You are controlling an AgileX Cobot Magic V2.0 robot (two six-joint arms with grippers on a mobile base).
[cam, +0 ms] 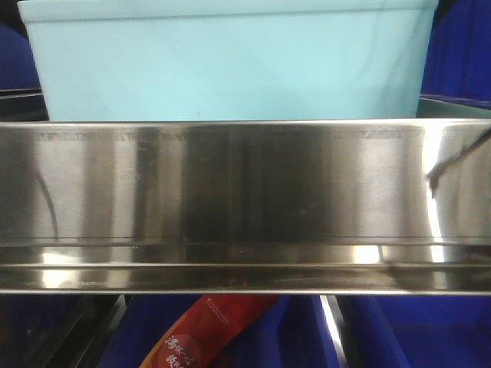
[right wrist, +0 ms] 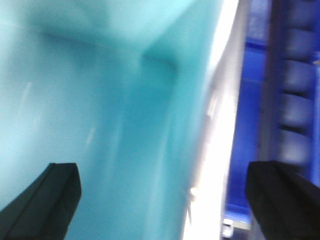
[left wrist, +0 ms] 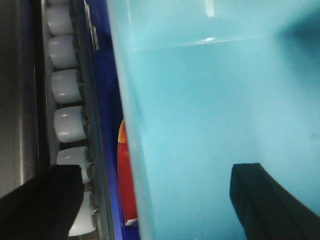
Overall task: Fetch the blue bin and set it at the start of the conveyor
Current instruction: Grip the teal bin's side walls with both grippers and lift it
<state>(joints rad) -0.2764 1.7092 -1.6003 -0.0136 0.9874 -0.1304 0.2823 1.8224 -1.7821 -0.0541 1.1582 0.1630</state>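
Note:
The blue bin (cam: 230, 61), a light aqua tub, stands on the shelf behind a steel rail in the front view. In the left wrist view the blue bin (left wrist: 210, 110) fills most of the frame. My left gripper (left wrist: 155, 200) is open and straddles its side wall, one finger (left wrist: 40, 205) outside and the other (left wrist: 270, 205) inside, neither touching. In the right wrist view my right gripper (right wrist: 165, 200) is likewise open astride the opposite wall of the blue bin (right wrist: 100, 100). The conveyor start is out of view.
A shiny stainless-steel rail (cam: 245, 199) crosses in front of the bin. Dark blue bins (cam: 460, 46) flank it and sit below (cam: 414, 337). A red packet (cam: 207, 330) lies in a lower bin. White shelf rollers (left wrist: 67, 125) run beside the bin.

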